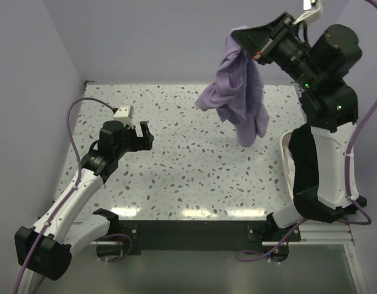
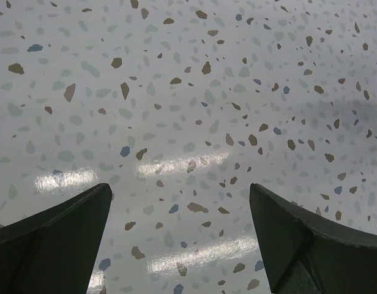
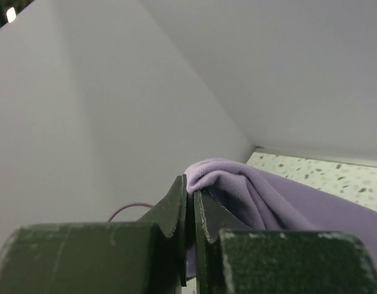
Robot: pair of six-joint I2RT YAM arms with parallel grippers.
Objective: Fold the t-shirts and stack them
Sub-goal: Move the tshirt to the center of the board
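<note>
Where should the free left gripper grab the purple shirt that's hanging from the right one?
Probably the loose lobe at the lower left of the purple shirt, approached from the left: it hangs bunched from the shut right gripper, and that lobe faces the open left gripper.

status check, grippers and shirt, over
Right gripper shut on pale lavender fabric t-shirt, hanging bunched above speckled table. Left gripper open, empty. Nothing in the way.

Bright, even overhead light; glare streaks on glossy surface (image 2: pixel 176 92), left wrist and top views. Close-up right hand (image 3: pixel 190 191) slightly soft. Shadows faint.
</note>
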